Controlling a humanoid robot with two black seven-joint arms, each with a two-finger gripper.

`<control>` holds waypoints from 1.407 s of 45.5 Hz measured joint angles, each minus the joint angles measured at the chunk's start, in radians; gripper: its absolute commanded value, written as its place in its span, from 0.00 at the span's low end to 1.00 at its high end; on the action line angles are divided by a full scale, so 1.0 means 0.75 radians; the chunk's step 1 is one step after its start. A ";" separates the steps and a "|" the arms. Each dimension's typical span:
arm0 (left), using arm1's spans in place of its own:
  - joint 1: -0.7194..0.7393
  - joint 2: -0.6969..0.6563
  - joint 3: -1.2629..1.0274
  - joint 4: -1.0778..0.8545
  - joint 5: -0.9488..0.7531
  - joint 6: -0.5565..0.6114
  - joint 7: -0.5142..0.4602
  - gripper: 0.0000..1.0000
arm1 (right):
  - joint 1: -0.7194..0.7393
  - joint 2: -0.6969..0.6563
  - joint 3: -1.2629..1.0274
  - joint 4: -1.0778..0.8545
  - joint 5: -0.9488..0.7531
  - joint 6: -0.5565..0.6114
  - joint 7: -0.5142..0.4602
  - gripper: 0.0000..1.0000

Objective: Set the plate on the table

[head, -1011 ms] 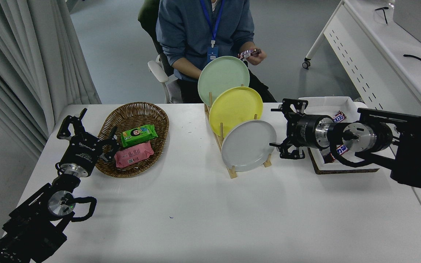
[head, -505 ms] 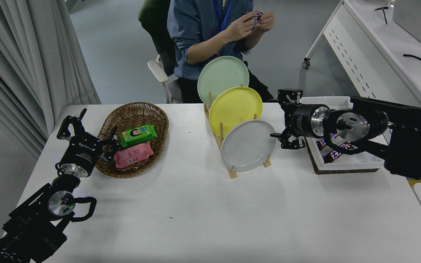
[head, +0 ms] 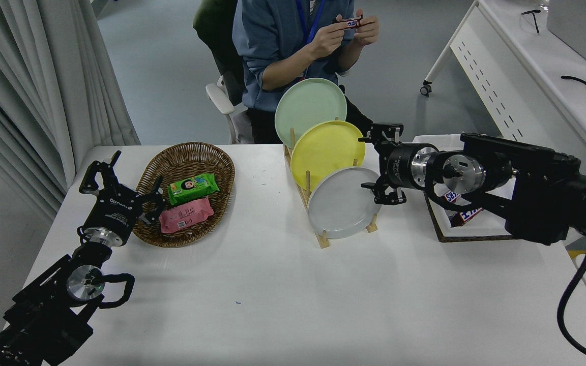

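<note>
Head view: on the white desk [head: 283,305], three plates stand on edge in a wooden rack [head: 323,236] just past the centre. The grey plate [head: 341,211] fills the nearest slot, the yellow plate [head: 326,152] the middle one and the green plate [head: 309,108] the farthest.

The right claw [head: 378,163] reaches in from 3 o'clock, its fingers spread wide, one near the yellow plate's right rim and the other at the grey plate's upper right rim. It holds nothing; whether a finger touches the grey plate cannot be told.

Under the right arm, at 3 o'clock from the rack, a white tray [head: 468,229] holds wrapped candy bars [head: 463,214].

At 9 o'clock from the rack, a wicker basket [head: 186,158] carries a green packet [head: 193,187] and a pink packet [head: 186,215].

The left claw [head: 120,178] is parked at the lower left, fingers apart and empty, beside the basket's left rim.

At 12 o'clock, a person in a blue top sits beyond the desk, both hands [head: 351,31] holding a small wrapped bar.
</note>
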 measured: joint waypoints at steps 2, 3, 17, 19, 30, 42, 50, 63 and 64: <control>0.000 0.000 0.000 0.000 0.000 0.000 0.000 1.00 | -0.002 0.011 0.002 -0.013 0.004 -0.003 0.000 0.99; 0.000 0.000 0.000 0.000 0.000 0.000 0.000 1.00 | -0.003 0.015 0.002 -0.019 0.006 -0.004 0.000 0.99; 0.000 0.000 0.000 0.001 0.000 0.000 0.001 1.00 | -0.019 0.073 0.011 -0.100 0.027 -0.005 0.000 0.99; 0.000 0.000 0.000 0.001 0.000 0.001 0.001 1.00 | -0.020 0.076 0.012 -0.106 0.029 -0.005 0.000 0.98; 0.000 0.000 0.000 0.001 0.000 0.001 0.001 1.00 | -0.023 0.093 0.017 -0.126 0.043 -0.010 0.000 0.75; 0.000 0.000 0.000 0.000 0.000 0.001 0.000 1.00 | -0.019 0.093 0.022 -0.131 0.058 -0.011 -0.013 0.67; 0.000 0.000 0.000 0.000 0.000 0.001 0.000 1.00 | -0.018 0.092 0.024 -0.134 0.063 -0.010 -0.044 0.62; 0.001 0.000 0.000 0.000 0.000 0.001 0.000 1.00 | -0.018 0.090 0.034 -0.135 0.076 -0.005 -0.118 0.62; 0.001 0.000 0.000 0.000 0.000 0.001 0.000 1.00 | -0.018 0.090 0.037 -0.135 0.076 -0.004 -0.121 0.62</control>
